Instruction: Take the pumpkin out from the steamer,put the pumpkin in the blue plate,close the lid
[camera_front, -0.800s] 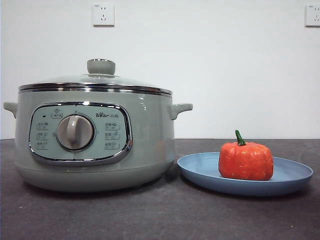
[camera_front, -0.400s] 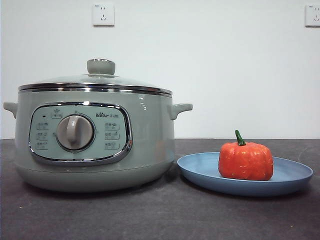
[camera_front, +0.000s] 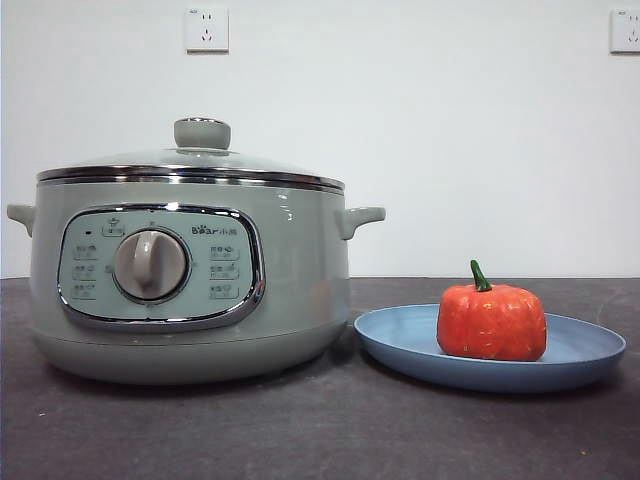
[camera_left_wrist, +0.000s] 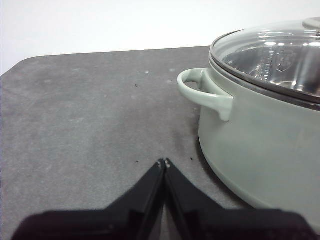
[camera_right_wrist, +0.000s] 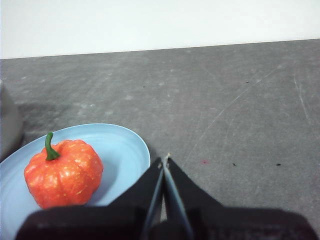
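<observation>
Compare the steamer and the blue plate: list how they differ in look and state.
The steamer is a tall, deep sage-green pot; the blue plate is shallow and light blue. The steamer is covered by its lid; the blue plate lies open, carrying the pumpkin. Both are round and rest side by side on the dark table.

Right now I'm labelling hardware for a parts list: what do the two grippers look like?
Both look alike: the left gripper and right gripper each have two flat matte-black fingers tapering to narrow tips, with small pale specks there, rising from a wide black base. No cables, logos or markings show.
</observation>
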